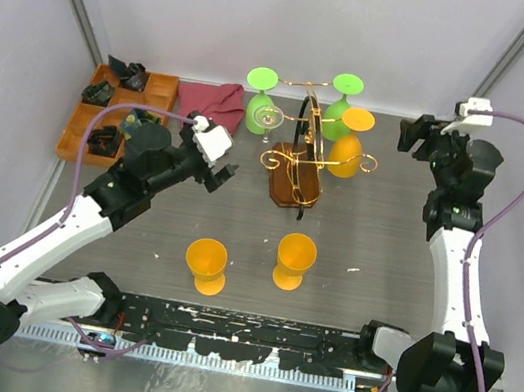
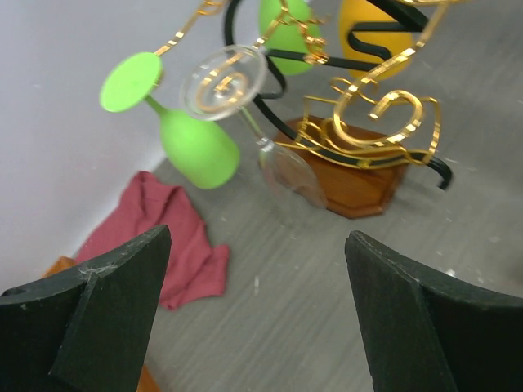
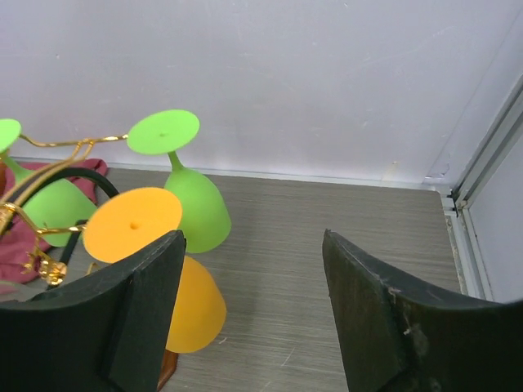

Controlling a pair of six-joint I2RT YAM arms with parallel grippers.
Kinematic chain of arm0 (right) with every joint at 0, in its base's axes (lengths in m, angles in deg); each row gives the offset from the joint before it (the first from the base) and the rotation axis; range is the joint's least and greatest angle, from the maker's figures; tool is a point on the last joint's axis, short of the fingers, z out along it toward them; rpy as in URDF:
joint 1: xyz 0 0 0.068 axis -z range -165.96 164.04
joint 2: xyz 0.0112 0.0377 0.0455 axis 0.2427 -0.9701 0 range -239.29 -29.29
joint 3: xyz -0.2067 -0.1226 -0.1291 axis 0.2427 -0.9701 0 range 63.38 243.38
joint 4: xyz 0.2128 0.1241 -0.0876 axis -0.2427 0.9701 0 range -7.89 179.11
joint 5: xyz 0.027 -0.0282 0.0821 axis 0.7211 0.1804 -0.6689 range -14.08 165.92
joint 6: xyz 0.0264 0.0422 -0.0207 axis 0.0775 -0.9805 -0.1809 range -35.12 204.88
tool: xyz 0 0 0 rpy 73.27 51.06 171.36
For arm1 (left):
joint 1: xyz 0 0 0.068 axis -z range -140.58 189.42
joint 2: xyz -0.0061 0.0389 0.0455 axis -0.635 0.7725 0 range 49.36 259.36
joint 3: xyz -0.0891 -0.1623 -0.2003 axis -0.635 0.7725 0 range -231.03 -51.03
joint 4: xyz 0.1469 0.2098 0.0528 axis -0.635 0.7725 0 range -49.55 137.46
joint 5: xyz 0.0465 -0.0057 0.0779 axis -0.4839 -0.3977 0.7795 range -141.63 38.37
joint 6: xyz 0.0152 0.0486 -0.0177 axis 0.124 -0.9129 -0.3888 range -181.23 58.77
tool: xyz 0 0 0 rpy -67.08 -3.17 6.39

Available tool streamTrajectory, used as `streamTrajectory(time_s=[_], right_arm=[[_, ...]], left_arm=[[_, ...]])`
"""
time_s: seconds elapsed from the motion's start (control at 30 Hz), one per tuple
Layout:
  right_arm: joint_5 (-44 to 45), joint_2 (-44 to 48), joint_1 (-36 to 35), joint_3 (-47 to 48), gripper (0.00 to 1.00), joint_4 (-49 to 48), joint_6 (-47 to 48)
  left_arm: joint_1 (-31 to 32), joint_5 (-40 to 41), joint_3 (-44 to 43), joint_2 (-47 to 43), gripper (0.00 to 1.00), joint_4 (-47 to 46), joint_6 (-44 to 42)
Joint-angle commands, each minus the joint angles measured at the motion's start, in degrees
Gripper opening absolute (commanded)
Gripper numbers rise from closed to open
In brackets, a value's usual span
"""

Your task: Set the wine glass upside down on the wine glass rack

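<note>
Wine glass rack [image 1: 294, 187] carries four inverted glasses [image 1: 347, 155]. Left orange glass [image 1: 206, 259] and right orange glass [image 1: 296, 255] stand unhung on desk [image 1: 385, 248], 6 o'clock of rack. Left pincer [image 1: 224, 177] and right pincer [image 1: 417, 137] released, empty.

top external: looking down from high at the near side, covering the whole table [image 1: 385, 248] | left wrist: facing the wine glass rack [image 2: 364, 184] from nearby | right wrist: facing the back wall [image 3: 327, 73], catching the rack's edge | all three sharing the rack
</note>
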Motion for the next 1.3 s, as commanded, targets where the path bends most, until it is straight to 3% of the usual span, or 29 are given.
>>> streamTrajectory(time_s=[0.0, 0.17, 0.4, 0.8, 1.03, 1.27], right_arm=[[-2.0, 0.3, 0.1, 10.8, 0.73, 14.1, -3.7], [-4.4, 0.2, -2.2, 17.7, 0.72, 27.1, -5.7], [4.4, 2.2, -15.9, 23.2, 0.72, 40.2, -4.4], [19.9, 8.5, -41.2, 15.9, 0.67, 52.2, -15.9], [22.3, 13.1, -47.1, 9.8, 0.63, 57.3, -23.5], [25.3, 10.7, -52.4, 9.4, 0.62, 59.1, -23.9]], left_arm=[[-0.1, -6.8, -1.9, -2.6, 0.95, 7.3, 3.4], [-0.1, -9.5, -3.0, -2.7, 0.97, 12.4, 5.6], [-0.1, -12.9, -4.3, -0.4, 0.99, 15.3, 6.8], [-0.1, -15.7, -4.0, 1.7, 0.98, 16.3, 7.6], [-0.1, -16.0, -2.4, 0.9, 0.98, 15.1, 8.1], [-0.1, -16.2, -2.5, -0.4, 0.98, 18.8, 7.5]])
